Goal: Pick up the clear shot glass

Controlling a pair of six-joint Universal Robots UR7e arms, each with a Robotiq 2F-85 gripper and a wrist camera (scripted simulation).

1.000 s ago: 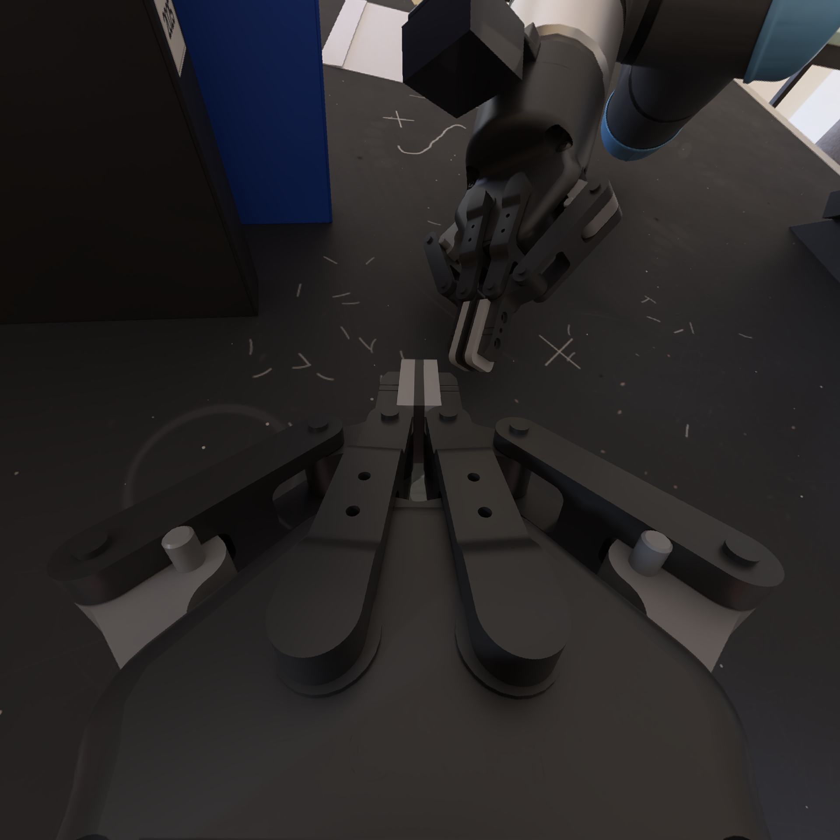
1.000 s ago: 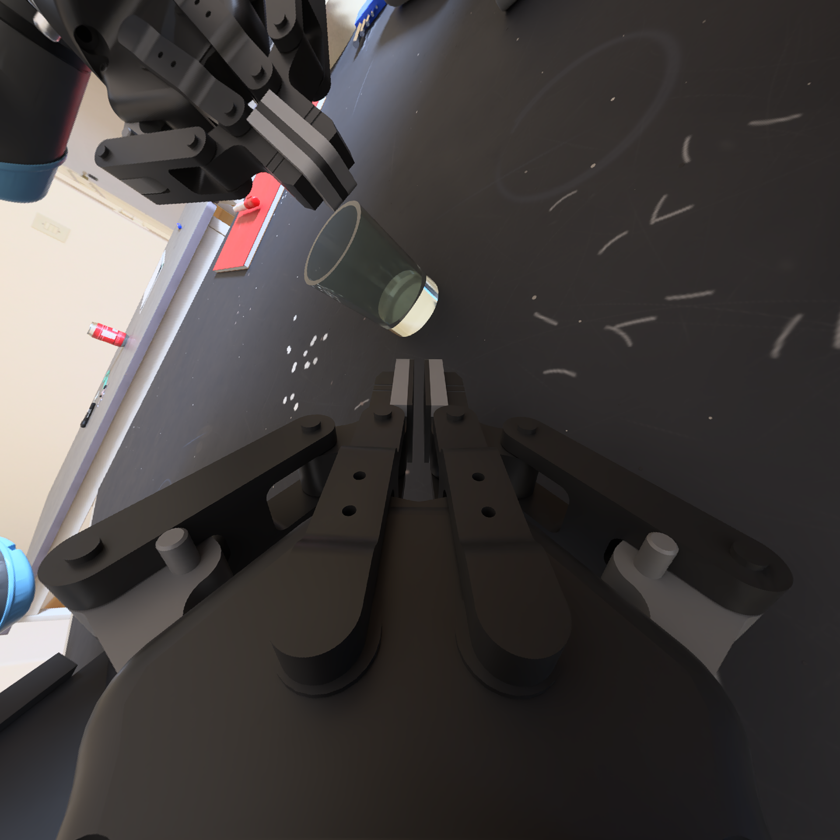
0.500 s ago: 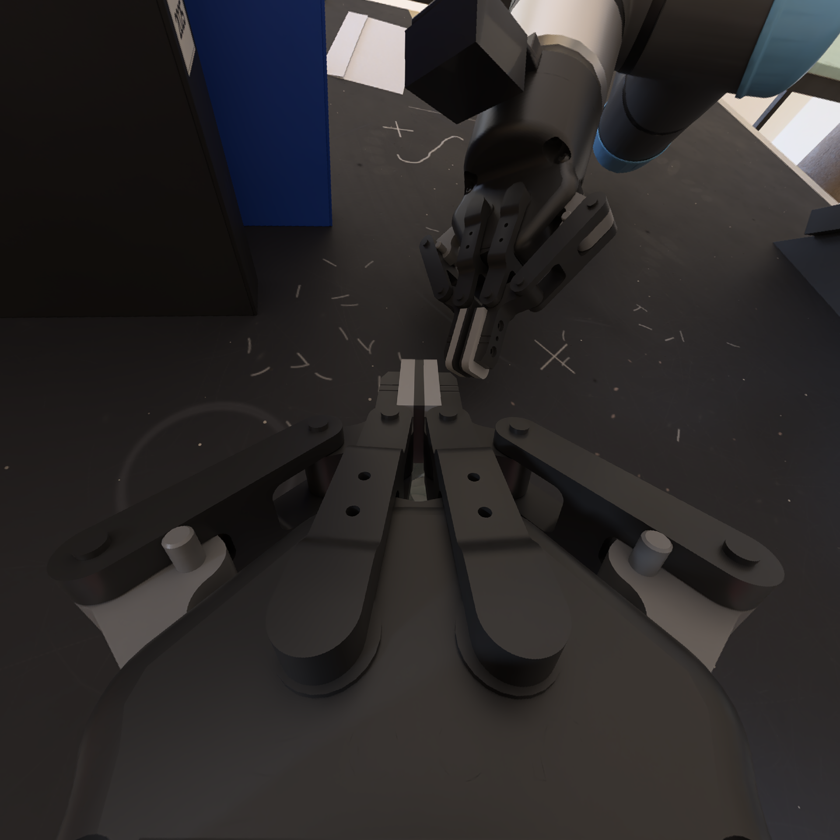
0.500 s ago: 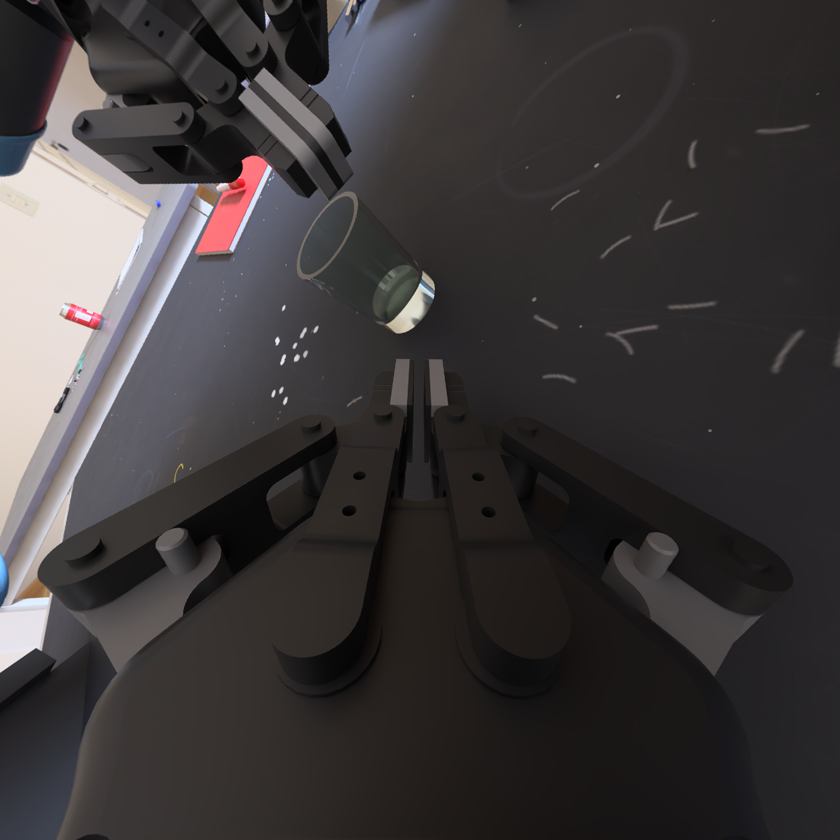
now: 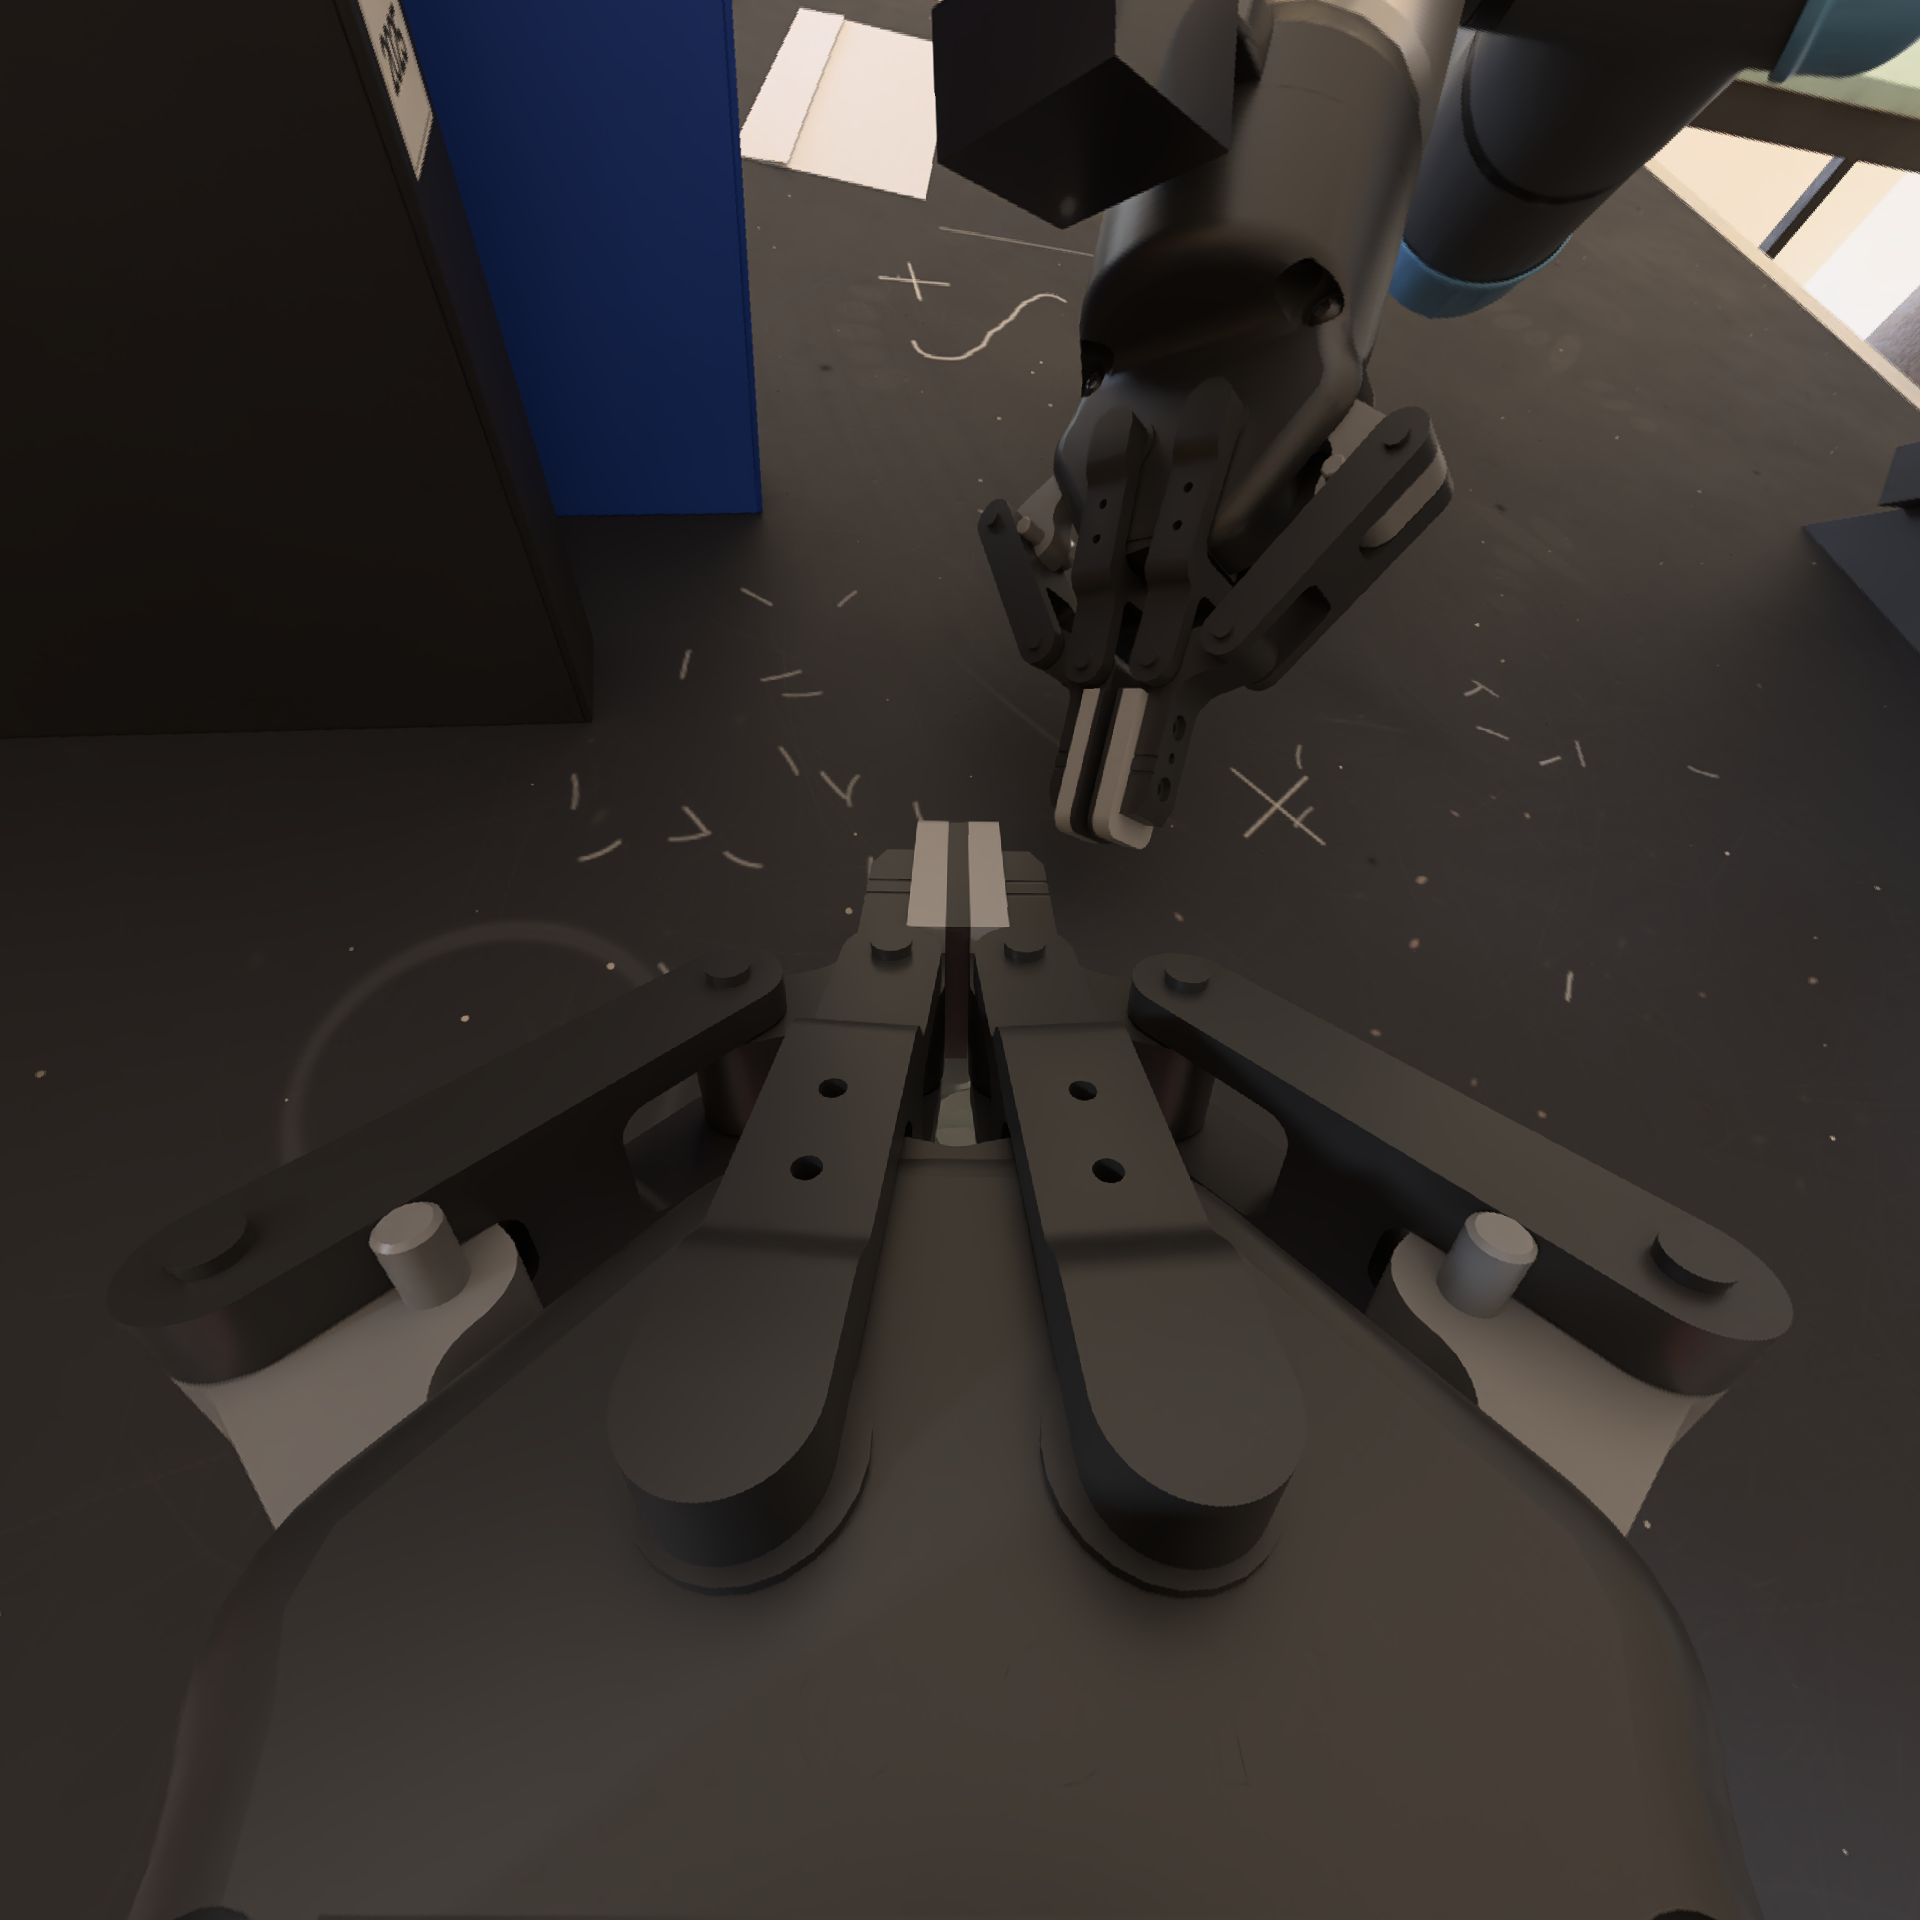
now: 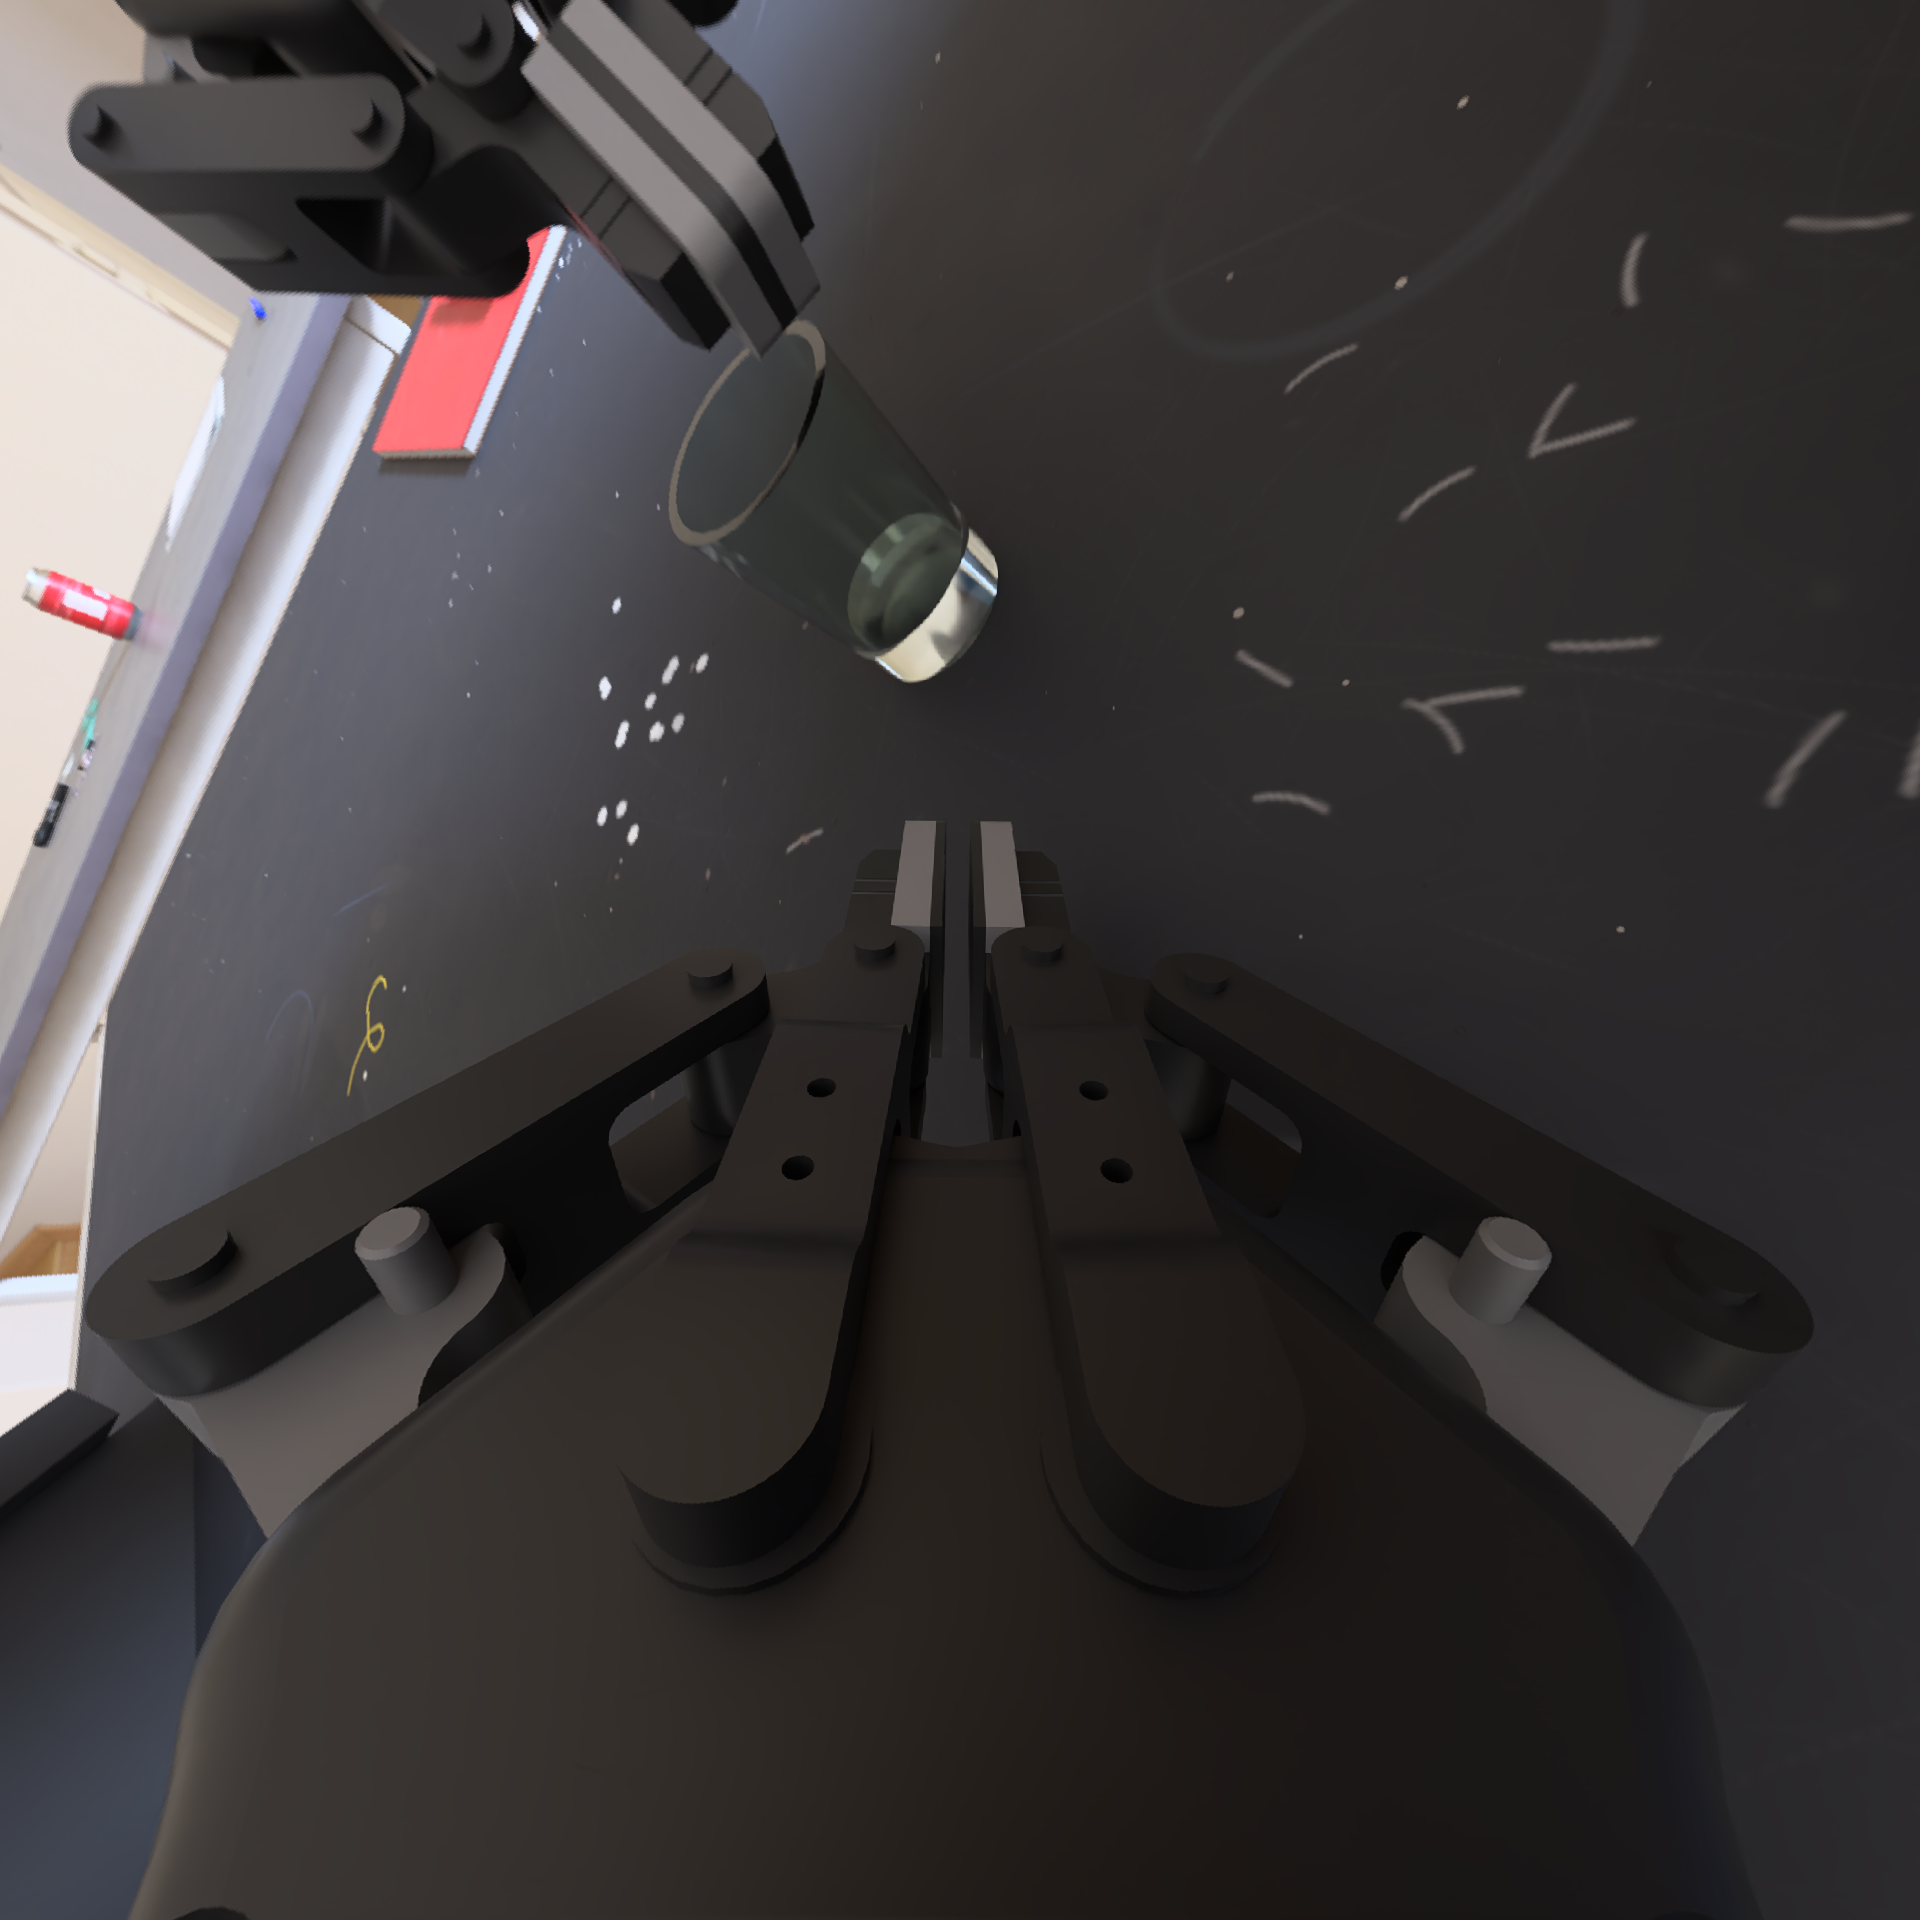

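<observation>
**Ana:** Two pincers over one dark surface with chalk scratches. What's biggest on it?

**Ben:** From the left wrist, a tall black box at 10 o'clock. A blue box is just beside it at 11.

**Ana:** And the pincers?

**Ben:** The left pincer has its pads pressed together with only a hairline seam. The right pincer is drawn in too, leaving a narrow empty slit. Neither is plainly clamping anything.

**Ana:** Where is the clear shot glass?

**Ben:** In the right wrist view it is at 11 o'clock from the right pincer, near but apart. Its long axis points the mouth toward 10 o'clock and the thick base toward 4. The left pincer's tips meet the rim at the glass's 12 o'clock edge, so I judge the left arm nearer. I can't tell whether those tips pinch the glass wall or merely touch it, or whether the base rests on the surface.

**Ana:** So what does the next move depend on?

**Ben:** Probably on spreading the jaws to straddle that wall or the body.

**Ana:** Any writing?

**Ben:** The black box's edge has a white label with dark characters. A red slab lies at 10 o'clock. A red can is at 9, its markings too small to read.
</observation>
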